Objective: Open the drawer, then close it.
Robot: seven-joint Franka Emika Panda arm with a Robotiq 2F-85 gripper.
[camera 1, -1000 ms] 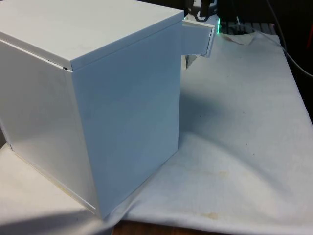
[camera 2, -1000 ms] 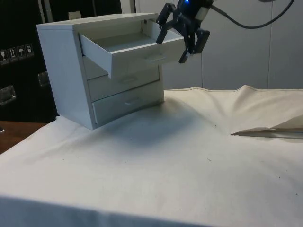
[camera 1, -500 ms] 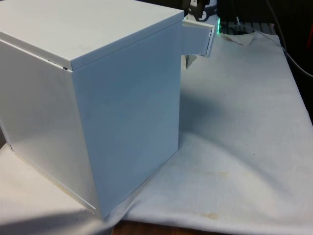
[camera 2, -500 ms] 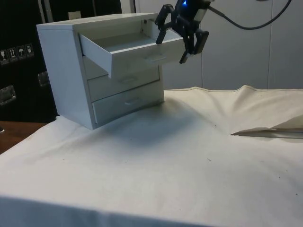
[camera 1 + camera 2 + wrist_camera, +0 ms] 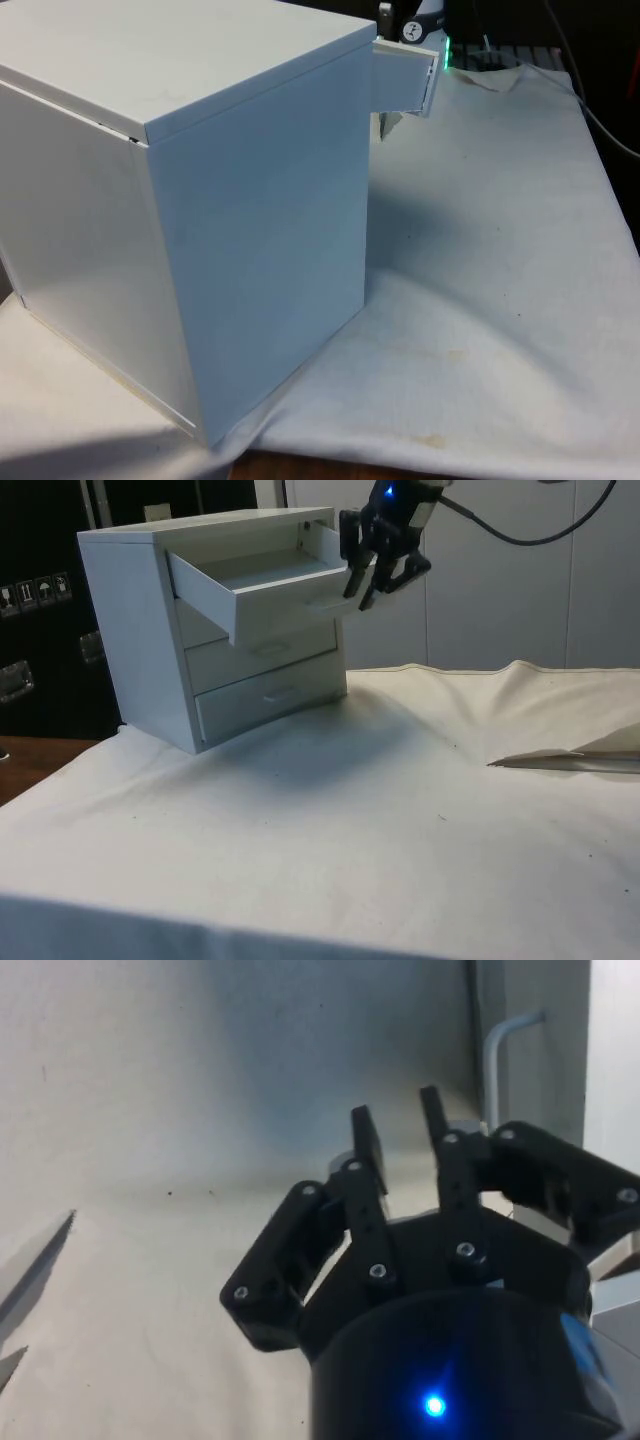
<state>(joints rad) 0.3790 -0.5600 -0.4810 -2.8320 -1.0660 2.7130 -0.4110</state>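
Nearest us the white cloth-covered table (image 5: 420, 820) lies bare; at ten o'clock the white three-drawer chest (image 5: 130, 630) has its white top drawer (image 5: 270, 585) pulled out, so we judge opening done and closing next. At twelve o'clock our black two-finger gripper (image 5: 370, 580), fingers narrowly parted and empty, is just short of the drawer front; it has swung in and must push squarely inward

White chest of drawers (image 5: 200, 630), white cloth (image 5: 400, 810), black fingers (image 5: 367, 1150).
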